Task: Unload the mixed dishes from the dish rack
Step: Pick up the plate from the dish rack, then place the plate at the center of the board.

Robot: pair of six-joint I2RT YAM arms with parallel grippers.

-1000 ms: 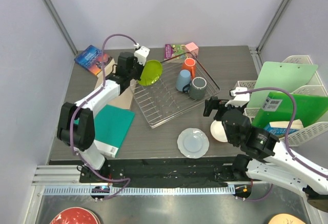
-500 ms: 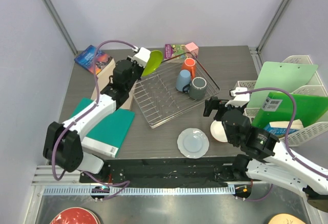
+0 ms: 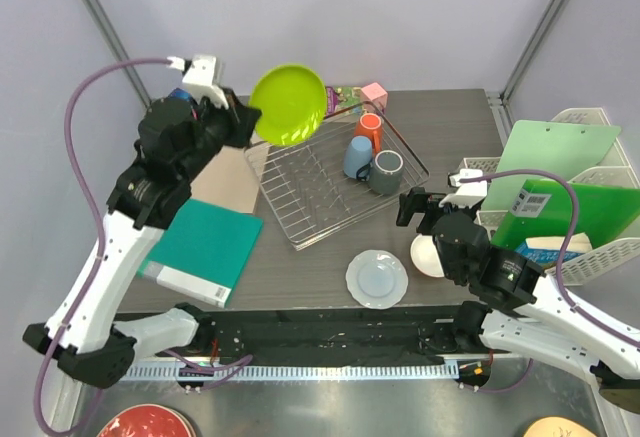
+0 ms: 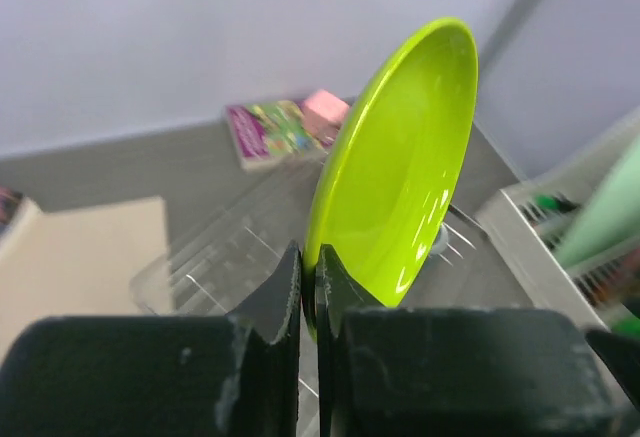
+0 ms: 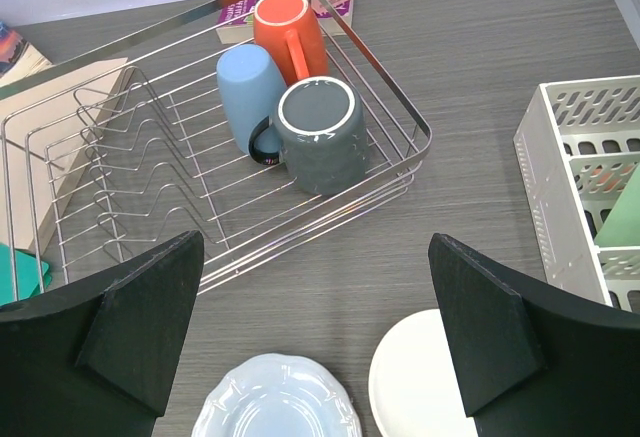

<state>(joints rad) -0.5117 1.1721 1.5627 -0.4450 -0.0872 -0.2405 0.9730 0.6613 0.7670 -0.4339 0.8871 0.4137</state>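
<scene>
Plate (image 3: 288, 104) is now riding clear above the rack (image 3: 300, 199), left hand (image 4: 308, 269) pinching its rim; right hand (image 5: 315, 309) is waiting wide open, empty; three mugs (image 5: 318, 129) are remaining.

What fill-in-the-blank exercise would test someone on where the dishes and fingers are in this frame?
1. The left gripper pinches the rim of the plate coloured ____.
2. The dish rack holds ____ vessels: orange mug, light blue cup, dark grey mug.
3. The pale blue-white plate lies flat on the ____, outside the rack.
4. The fingers of the right gripper stand ____.
Missing words: lime-green; three; table; open.
</scene>
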